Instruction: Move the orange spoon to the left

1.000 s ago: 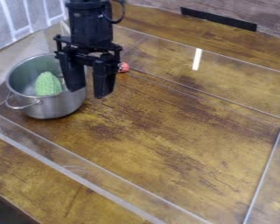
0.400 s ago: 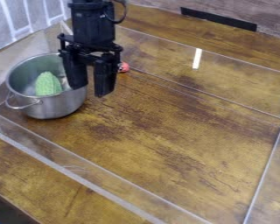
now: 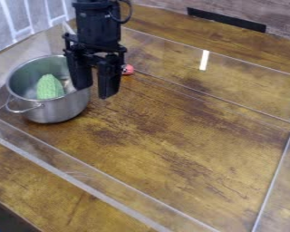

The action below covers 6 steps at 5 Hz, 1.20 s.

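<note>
Pincer (image 3: 94, 80) spread, partly over the pot (image 3: 48, 89); orange spoon (image 3: 128, 70) just beside, behind it.

Glossy brown wood table (image 3: 196, 136); metal pot (image 3: 65, 109) (smooth, too).

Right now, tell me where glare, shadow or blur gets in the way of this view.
In the camera view, soft pale glare lies on the brown wooden table; the matte black tool is so dark that its parts merge; the small red object behind it is too coarse to make out; the round steel pot shows shading inside.
</note>
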Tool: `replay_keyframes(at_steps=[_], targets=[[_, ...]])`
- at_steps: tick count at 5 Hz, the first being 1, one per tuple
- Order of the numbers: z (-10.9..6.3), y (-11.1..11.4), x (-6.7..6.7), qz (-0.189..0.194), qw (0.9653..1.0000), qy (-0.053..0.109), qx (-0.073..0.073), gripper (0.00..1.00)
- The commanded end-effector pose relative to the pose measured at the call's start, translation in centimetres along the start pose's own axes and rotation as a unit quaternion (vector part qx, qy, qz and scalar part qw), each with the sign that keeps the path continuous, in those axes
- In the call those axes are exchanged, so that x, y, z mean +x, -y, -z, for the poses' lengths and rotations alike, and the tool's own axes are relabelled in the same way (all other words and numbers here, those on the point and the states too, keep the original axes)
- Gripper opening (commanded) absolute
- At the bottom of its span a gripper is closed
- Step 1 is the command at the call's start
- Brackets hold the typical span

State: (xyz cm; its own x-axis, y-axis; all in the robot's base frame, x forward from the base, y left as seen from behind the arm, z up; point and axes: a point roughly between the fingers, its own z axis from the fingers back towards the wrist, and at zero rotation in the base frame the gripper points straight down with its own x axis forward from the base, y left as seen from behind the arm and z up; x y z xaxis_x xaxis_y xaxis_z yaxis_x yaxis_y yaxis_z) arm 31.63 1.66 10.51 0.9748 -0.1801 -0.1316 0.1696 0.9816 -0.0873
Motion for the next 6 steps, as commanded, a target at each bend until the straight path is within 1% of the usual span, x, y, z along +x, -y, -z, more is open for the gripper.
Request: replay_keyframes(at_steps=[1,2,3,5,6], targets=[[-1.6,-0.4,0.8,0.015,0.9993,0.032,0.013,1.00],[-1.5,-0.6,1.0,0.022,0.9990,0.035,0.015,0.00],[-1.3,-1.1,1.3,0.035,0.9985,0.036,0.020,1.00],[-1.3,-2.2,2.0,0.066,0.9961,0.046,0.035,1.00],[-1.2,-2.7,2.4,0.084,0.9942,0.052,0.042,1.00]])
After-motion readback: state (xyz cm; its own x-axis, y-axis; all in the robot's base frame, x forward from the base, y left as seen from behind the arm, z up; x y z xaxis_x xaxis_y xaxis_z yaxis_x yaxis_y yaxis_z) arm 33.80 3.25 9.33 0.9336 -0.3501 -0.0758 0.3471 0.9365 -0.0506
